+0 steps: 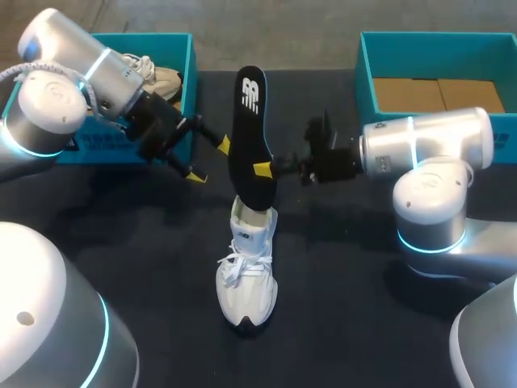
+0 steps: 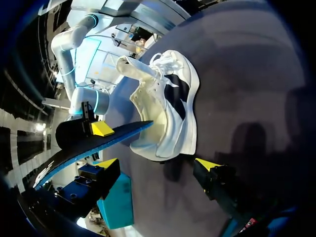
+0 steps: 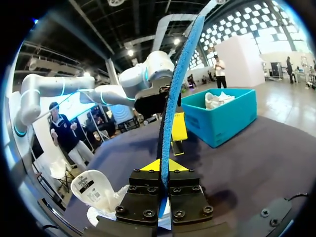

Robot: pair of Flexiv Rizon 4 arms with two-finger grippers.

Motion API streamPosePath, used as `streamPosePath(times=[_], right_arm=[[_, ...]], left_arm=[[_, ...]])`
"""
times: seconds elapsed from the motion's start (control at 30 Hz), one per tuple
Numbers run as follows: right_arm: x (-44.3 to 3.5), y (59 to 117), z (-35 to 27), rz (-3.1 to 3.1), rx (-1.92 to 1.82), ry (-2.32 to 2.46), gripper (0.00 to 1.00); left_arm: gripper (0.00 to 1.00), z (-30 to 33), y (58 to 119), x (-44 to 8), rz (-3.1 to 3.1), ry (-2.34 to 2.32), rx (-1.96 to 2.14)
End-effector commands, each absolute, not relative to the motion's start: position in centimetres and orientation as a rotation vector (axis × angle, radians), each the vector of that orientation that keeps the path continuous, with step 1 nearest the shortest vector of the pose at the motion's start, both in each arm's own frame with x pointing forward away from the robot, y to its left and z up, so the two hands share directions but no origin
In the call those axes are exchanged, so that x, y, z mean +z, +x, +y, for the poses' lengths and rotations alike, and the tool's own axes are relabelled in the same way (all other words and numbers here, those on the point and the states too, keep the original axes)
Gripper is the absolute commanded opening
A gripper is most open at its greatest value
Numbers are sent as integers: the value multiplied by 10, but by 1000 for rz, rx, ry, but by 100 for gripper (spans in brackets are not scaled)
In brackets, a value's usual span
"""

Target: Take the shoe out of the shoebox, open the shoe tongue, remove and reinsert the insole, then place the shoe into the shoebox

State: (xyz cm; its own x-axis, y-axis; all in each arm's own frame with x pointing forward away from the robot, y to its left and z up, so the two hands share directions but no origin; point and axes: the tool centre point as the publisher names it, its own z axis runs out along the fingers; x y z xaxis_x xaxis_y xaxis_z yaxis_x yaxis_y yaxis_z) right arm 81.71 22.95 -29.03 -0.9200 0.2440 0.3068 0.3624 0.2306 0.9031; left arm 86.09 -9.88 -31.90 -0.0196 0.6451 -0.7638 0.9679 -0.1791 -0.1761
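Pinching the upright insole (image 1: 250, 137), its lower end at the shoe's opening, was the right hand (image 1: 262, 170); the left hand (image 1: 209, 160) gaped empty.

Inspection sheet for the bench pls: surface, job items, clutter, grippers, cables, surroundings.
Surface: black table.
Job's things: white shoe standing on its sole; black insole upright, lower end at the shoe's opening; right shoebox, teal, cardboard inside.
Clutter: left shoebox, teal, holding another shoe.
Grippers: right gripper shut on the insole; left gripper open, empty, beside the insole.
Cables: nothing seen on the table.
Surroundings: nothing seen reaching over the table.
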Motion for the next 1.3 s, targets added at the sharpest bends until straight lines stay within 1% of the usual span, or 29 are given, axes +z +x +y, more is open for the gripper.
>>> streamPosePath(times=[0.03, 0.73, 1.3], right_arm=[[-292, 814, 230, -2397, -1809, -569, 0], [-292, 815, 234, -2381, -1804, -584, 0], [-281, 812, 241, -2360, -1853, -577, 0]], left_arm=[[100, -100, 861, -320, 1683, 1858, -1055], [100, -100, 865, -323, 1692, 1862, -1066], [100, -96, 873, -332, 1722, 1857, -1103]])
